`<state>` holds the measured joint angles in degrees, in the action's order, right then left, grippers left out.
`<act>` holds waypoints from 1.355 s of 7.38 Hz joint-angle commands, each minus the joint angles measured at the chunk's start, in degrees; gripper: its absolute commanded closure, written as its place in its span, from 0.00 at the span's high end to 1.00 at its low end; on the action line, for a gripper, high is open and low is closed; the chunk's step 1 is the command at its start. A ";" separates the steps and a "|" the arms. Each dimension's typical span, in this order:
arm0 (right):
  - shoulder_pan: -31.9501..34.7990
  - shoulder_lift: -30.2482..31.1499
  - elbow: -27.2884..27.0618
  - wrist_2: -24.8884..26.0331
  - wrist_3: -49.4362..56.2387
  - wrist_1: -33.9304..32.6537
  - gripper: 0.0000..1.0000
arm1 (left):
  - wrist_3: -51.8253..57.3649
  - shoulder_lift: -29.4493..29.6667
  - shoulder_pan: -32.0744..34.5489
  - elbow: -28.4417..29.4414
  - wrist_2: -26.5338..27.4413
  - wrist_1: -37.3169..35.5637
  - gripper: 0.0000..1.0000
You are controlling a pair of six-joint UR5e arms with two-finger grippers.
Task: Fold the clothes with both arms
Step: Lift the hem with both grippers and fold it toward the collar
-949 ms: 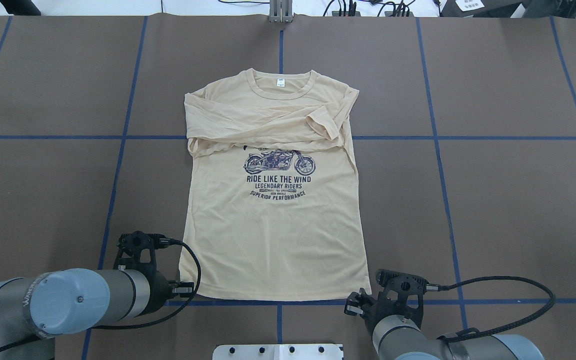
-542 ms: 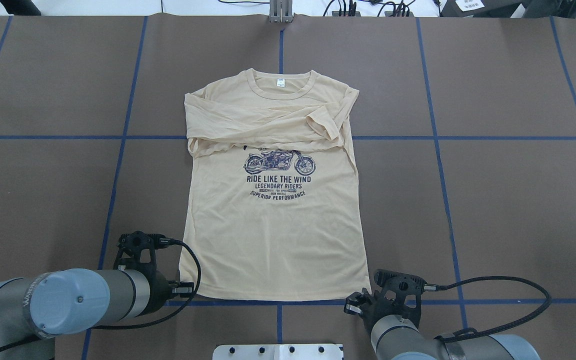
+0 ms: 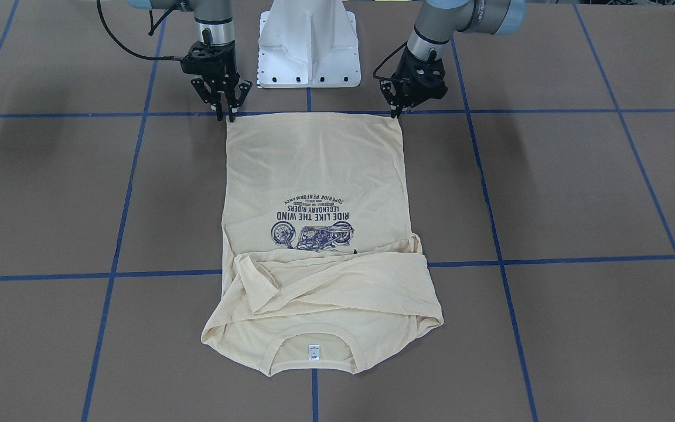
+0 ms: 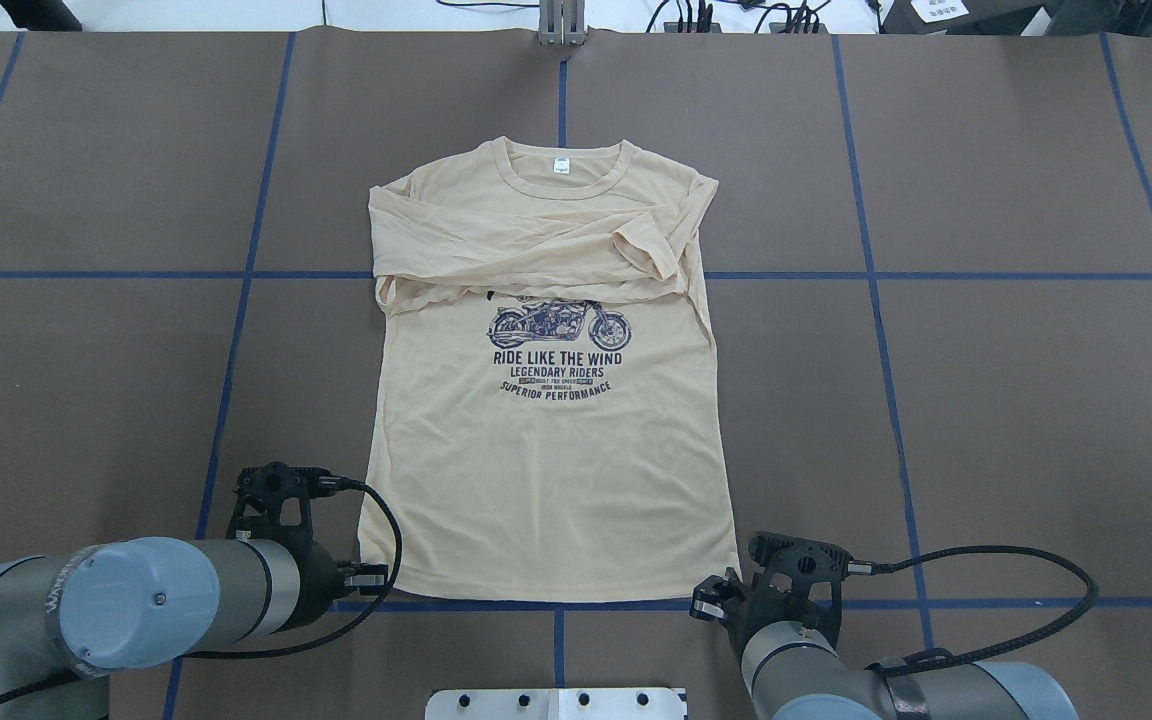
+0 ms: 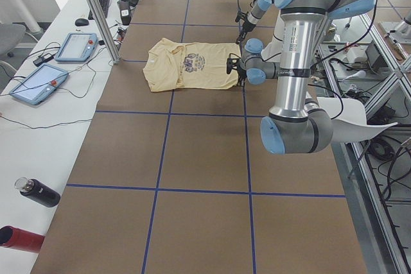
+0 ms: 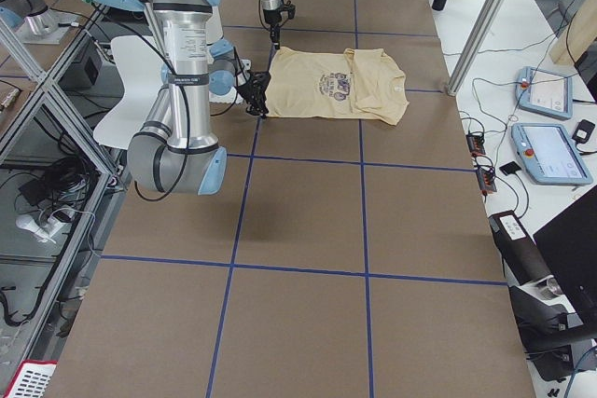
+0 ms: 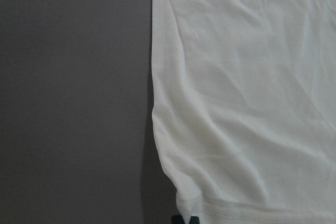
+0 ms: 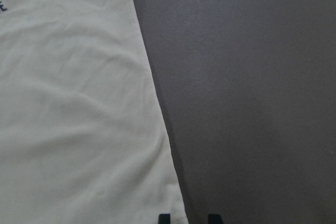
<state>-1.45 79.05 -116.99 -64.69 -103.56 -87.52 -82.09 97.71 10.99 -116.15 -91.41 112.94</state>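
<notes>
Brown matte table cover (image 4: 986,400) underneath everything, ruled into large squares by blue tape lines (image 4: 1036,275). At the left of the over-the-shoulder view: silver-grey jointed left arm with light-blue joint caps (image 4: 136,610), reaching in low toward the near left hem corner. Ends in the black two-finger left gripper (image 3: 399,113), pointed down at that corner. In its wrist view, black fingertips (image 7: 179,220) drawn almost together right on the hem's edge, apparently nipping the cloth, no clear gap between them. In the middle: pale cream-yellow long-sleeved T-shirt (image 4: 546,480), spread flat and face up, collar away from the robot, hem just beside the near blue line. Bears a navy motorcycle print (image 4: 560,355) with "RIDE LIKE THE WIND" beneath, and a small white neck label (image 4: 561,166) inside the collar. Both long sleeves (image 4: 526,245) folded in across the chest, overlapping just above the print, lightly rumpled. At the right: matching silver-grey right arm (image 4: 836,680), coming in at the near right hem corner. Black two-finger right gripper (image 3: 226,114) aimed down there, parted by a modest gap. Fingertips (image 8: 164,219) set either side of the shirt's side edge, one over cloth, the other over bare table cover, nothing clamped. Between the two arms, at the robot's edge of the table: white pedestal base (image 3: 309,47).
</notes>
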 commanded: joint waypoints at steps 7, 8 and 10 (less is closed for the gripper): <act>1.80 -2.24 -2.94 -0.95 0.20 -0.72 0.00 | 0.17 0.02 0.18 -3.97 -0.17 -2.61 0.00; 3.72 -1.45 -6.90 -2.53 0.37 -1.42 0.00 | 0.61 0.11 0.09 -10.44 -2.09 -9.07 0.00; 4.01 -1.44 -19.86 -7.62 0.46 -11.03 0.00 | 0.96 0.02 0.26 -21.10 -5.44 -15.71 0.00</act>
<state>2.23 77.60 -128.43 -69.30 -103.16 -92.37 -81.42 97.72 11.20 -130.82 -94.98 101.60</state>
